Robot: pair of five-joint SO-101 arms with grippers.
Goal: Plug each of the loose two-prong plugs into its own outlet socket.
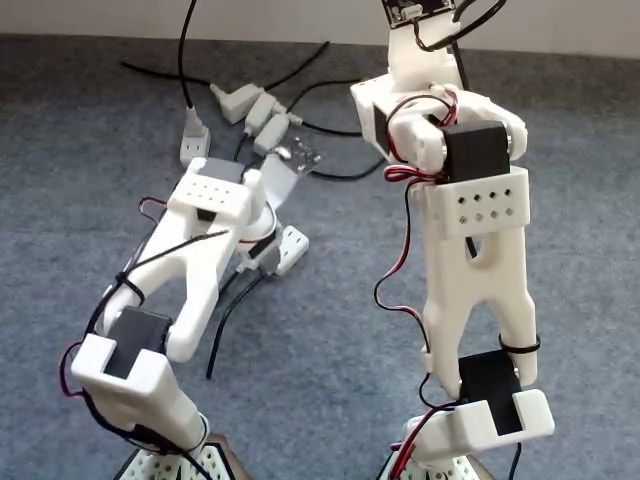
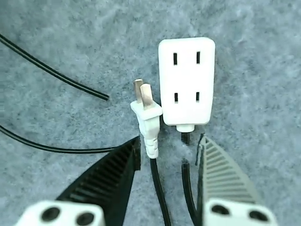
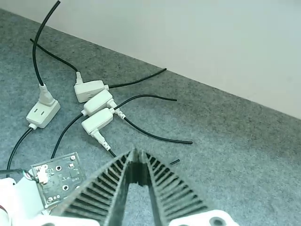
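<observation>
Grey, carpet-like table (image 2: 56, 42) meets a pale wall (image 3: 188, 33). A white two-prong plug (image 2: 146, 117) on black cord lies just beside a white outlet block (image 2: 186, 82), at the half-open, empty left tool (image 2: 169, 143). The right tool (image 3: 137, 162) is closed and empty.

A grey-blue carpet (image 1: 330, 340) covers the table from edge to edge, its short, mottled pile flecked with lighter and darker fibres. Along the far side it meets a plain off-white wall (image 1: 300, 15) in a straight seam. In the right wrist view that seam runs on a slant, with the wall smooth and evenly toned above it. The light is soft and even, casting only faint, blurred shadows on the carpet. In the left wrist view the carpet shows close up as a fuzzy, felt-like surface in cloudy patches of grey and pale blue.
</observation>
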